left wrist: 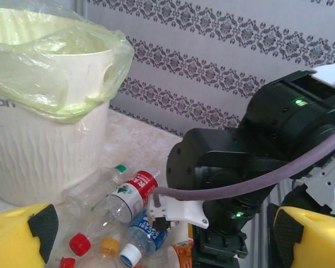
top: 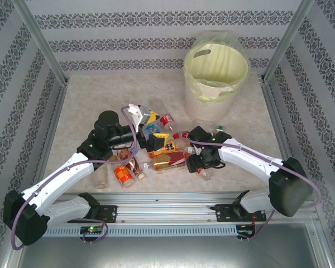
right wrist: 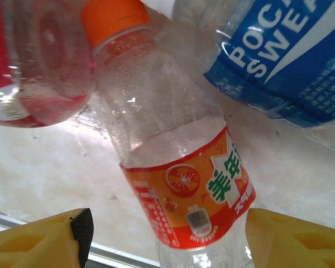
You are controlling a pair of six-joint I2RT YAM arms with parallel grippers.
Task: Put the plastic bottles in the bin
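Note:
The bin [top: 216, 70] stands at the back right, cream with a clear bag liner; it fills the left of the left wrist view [left wrist: 44, 151]. The plastic bottles [top: 167, 159] lie in a heap mid-table. My left gripper [top: 155, 128] hovers open over the heap's far side, its yellow fingers [left wrist: 22, 234] wide apart above a red-labelled bottle [left wrist: 131, 192] and a blue-labelled one [left wrist: 142, 234]. My right gripper [top: 195, 164] is down at the heap's right. Its fingers [right wrist: 39, 243] straddle a clear orange-labelled bottle [right wrist: 184, 190]: the right one touches the label, the left one stands off.
The right arm's black wrist [left wrist: 240, 167] sits close in front of my left gripper. A blue Pocari bottle [right wrist: 285, 56] and a red-labelled one [right wrist: 28, 72] press against the straddled bottle. A metal rail [top: 167, 198] runs along the table's near edge. Patterned walls enclose the table.

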